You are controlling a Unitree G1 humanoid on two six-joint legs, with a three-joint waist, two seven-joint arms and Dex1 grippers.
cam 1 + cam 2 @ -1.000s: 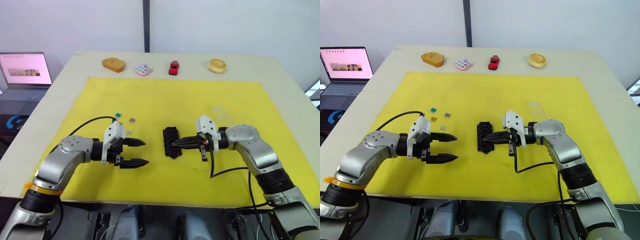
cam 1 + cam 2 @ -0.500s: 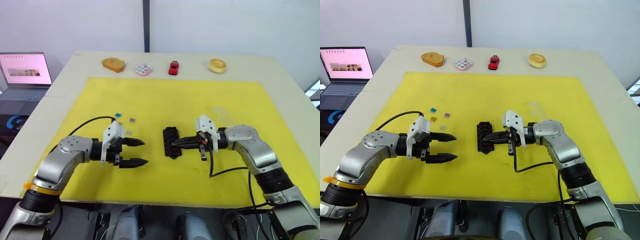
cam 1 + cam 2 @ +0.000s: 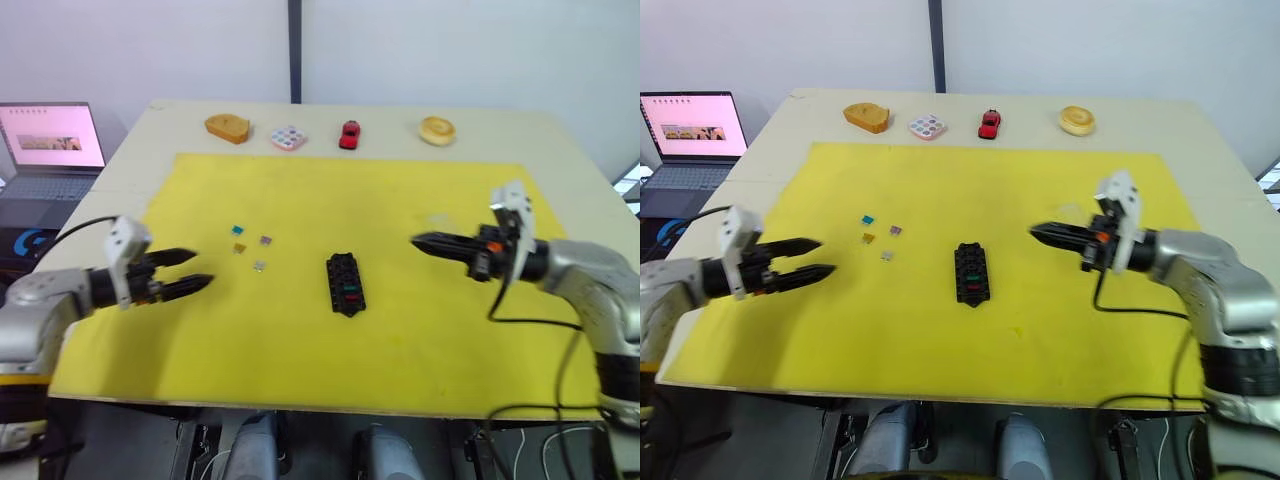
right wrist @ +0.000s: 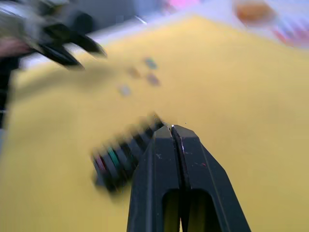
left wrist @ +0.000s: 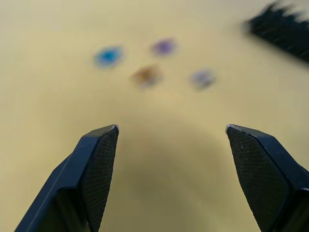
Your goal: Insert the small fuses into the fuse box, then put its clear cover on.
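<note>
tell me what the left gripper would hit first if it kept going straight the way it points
Probably the loose fuses: the open left gripper points at that cluster, with the fuse box farther off to one side. Depth is unclear.

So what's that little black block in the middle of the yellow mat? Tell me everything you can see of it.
The fuse box is a small black rectangular block that looks like plastic, lying flat near the middle of the yellow mat, its long side running away from the robot. Its top has rows of slots; a green and a red fuse already sit in slots on its near half. Nothing touches it: both tools are well off to its sides, and four loose fuses lie apart to its left.
</note>
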